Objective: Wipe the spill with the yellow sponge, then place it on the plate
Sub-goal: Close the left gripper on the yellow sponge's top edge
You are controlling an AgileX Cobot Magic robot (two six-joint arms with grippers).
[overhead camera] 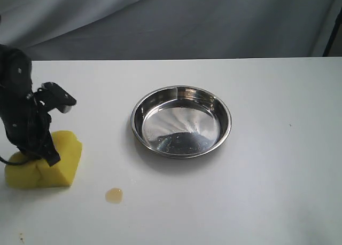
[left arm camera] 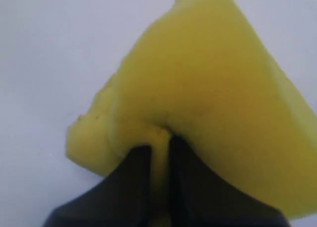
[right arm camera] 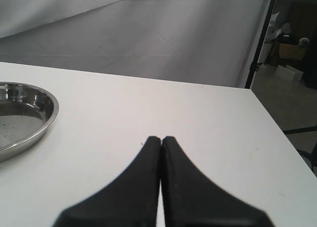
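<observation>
The yellow sponge (overhead camera: 59, 167) rests on the white table at the near left. My left gripper (overhead camera: 45, 158) is shut on it, pinching the foam at its crease. The left wrist view is filled by the sponge (left arm camera: 213, 88), with a thin fold squeezed between the black fingers (left arm camera: 133, 180). The spill (overhead camera: 114, 195), a small amber puddle, lies on the table just right of the sponge and apart from it. The steel plate (overhead camera: 181, 150) sits mid-table with nothing in it; its rim (right arm camera: 49, 113) also shows in the right wrist view. My right gripper (right arm camera: 161, 139) is shut on nothing, above bare table.
A grey cloth backdrop hangs behind the table. The right wrist view shows the table's far right corner (right arm camera: 252, 91), a dark stand pole (right arm camera: 260, 39) and floor clutter beyond it. A tiny amber speck (overhead camera: 21, 236) lies near the front left edge.
</observation>
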